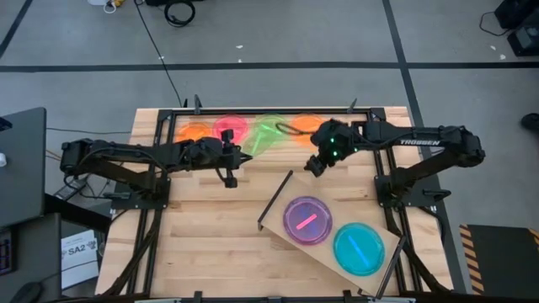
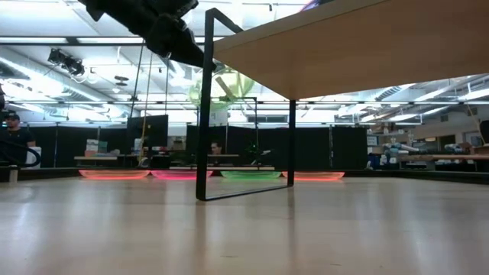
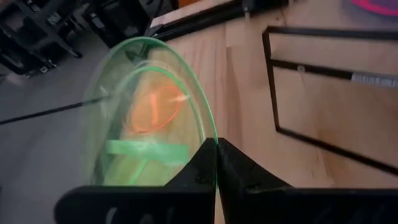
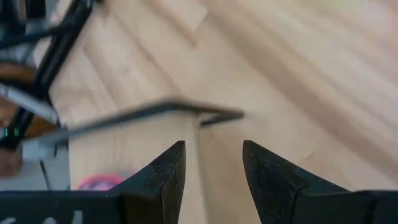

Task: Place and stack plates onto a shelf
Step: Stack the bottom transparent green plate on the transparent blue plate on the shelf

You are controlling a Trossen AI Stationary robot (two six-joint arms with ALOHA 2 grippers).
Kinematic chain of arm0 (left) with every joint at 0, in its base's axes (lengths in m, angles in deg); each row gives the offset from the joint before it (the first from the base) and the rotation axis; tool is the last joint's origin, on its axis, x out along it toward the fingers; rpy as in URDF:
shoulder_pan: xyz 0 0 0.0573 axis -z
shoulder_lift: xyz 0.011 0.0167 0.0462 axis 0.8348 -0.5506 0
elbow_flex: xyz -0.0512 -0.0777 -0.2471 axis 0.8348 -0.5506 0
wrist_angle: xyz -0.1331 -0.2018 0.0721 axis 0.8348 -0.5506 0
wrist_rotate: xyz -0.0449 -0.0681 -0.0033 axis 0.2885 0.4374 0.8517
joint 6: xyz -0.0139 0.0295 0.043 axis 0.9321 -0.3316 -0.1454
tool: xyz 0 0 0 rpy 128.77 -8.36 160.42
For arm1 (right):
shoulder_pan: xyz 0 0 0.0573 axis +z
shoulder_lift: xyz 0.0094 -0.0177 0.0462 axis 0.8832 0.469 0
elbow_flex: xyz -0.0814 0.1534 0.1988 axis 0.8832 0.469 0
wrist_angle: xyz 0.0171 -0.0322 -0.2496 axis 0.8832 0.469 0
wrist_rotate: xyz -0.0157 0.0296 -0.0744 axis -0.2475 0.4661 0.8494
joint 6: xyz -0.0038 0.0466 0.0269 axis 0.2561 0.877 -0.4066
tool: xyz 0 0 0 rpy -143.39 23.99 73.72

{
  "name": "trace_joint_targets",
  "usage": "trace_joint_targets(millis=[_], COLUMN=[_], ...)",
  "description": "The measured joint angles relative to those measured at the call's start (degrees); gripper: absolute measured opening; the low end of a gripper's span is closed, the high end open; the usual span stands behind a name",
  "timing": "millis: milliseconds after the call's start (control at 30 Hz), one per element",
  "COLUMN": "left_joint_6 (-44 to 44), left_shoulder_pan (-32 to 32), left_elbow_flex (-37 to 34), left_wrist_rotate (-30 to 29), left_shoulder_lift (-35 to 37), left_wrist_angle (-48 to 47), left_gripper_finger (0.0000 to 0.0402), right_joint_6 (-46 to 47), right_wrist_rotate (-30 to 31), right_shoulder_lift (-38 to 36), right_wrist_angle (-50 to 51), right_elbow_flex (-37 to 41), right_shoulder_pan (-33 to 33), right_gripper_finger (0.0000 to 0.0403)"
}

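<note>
Above table's far edge, left gripper (image 3: 216, 163) clenched on green plate (image 3: 149, 118) rim, held tilted; thin, light, slick plastic (edge pinch suits it); right gripper (image 4: 212, 163) released, near shelf (image 1: 337, 273)

**Level view under the shelf board**

The shelf (image 2: 359, 46) fills the upper right, its pale wooden underside slanting up toward the right edge. A thin black leg frame (image 2: 205, 114) drops from its near corner to the tabletop (image 2: 229, 237) and runs back along the wood to a second upright. A dark arm (image 2: 153, 27) reaches in from the top left, ending just beside the shelf's corner. Behind the leg frame a green plate (image 2: 221, 90) hangs tilted in the air. Far back, flat on the table's edge, sit an orange plate (image 2: 114, 174), a pink plate (image 2: 177, 174), a green plate (image 2: 250, 175) and another orange plate (image 2: 317, 176). A person (image 2: 14, 141) stands at far left.
</note>
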Motion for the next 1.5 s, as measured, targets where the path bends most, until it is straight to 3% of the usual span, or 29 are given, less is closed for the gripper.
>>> trace_joint_targets(millis=[167,467,900,1133,1500], left_joint_6=[-3.96,-11.77,-27.84,-28.69,-28.69], left_shoulder_pan=[1.24,3.26,3.83,3.83,3.83], left_elbow_flex=[0.0,0.0,0.0,0.0,0.0], left_wrist_rotate=[-2.29,-4.99,-5.45,-5.43,-5.45], left_shoulder_lift=[0.0,-0.02,-0.02,-0.07,-0.07], left_wrist_angle=[-0.05,-0.03,-0.05,-0.1,-0.08], left_gripper_finger=[0.0006,0.0006,0.0006,0.0007,0.0007], right_joint_6=[0.07,5.18,10.4,11.9,11.81], right_wrist_rotate=[-0.56,-6.71,-9.6,-9.75,-10.69], right_shoulder_lift=[0.0,0.37,6.11,9.48,9.7], right_wrist_angle=[-4.85,-18.05,-25.76,-33.72,-33.84], right_elbow_flex=[0.0,0.0,-0.02,-0.02,0.0], right_shoulder_pan=[-6.09,-13.5,-11.94,-11.86,-11.9], right_gripper_finger=[0.0166,0.0166,0.0166,0.0166,0.0141])
